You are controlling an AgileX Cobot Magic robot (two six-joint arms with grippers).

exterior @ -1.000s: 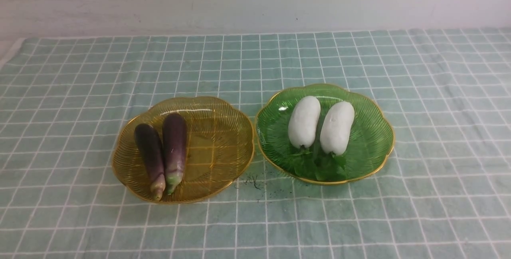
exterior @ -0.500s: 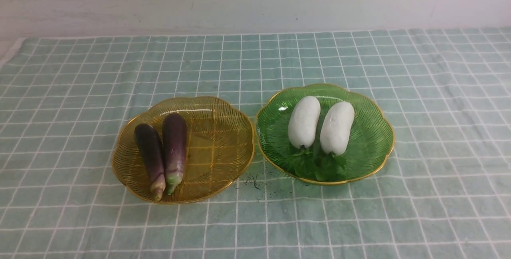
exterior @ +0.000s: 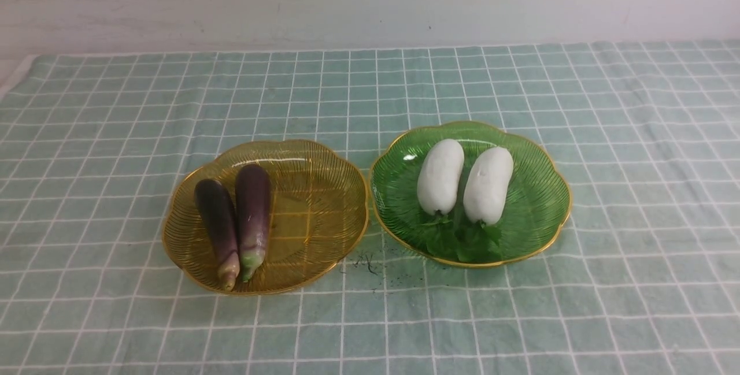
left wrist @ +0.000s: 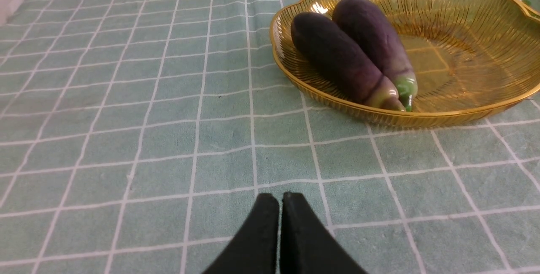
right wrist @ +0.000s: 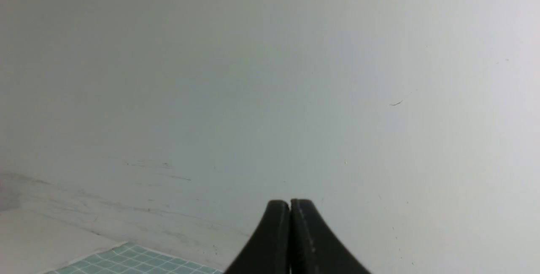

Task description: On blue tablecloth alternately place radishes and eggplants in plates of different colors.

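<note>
Pale teal-blue gridded tablecloth (exterior: 115,132) held sorted plates; both tools (left wrist: 280,198) (right wrist: 290,204) pinched together, empty; looked finished.

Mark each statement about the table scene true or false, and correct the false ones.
1. Both eggplants lie in the amber plate. True.
2. The two radishes sit on the bare tablecloth. False: they lie side by side in the green plate, which rests on the blue tablecloth.
3. The left gripper is shut and holds nothing. True.
4. The right gripper is clamped on a radish. False: it is shut on nothing and faces the wall.
5. The green plate stands to the left of the amber plate in the front view. False: it stands to the right.
</note>
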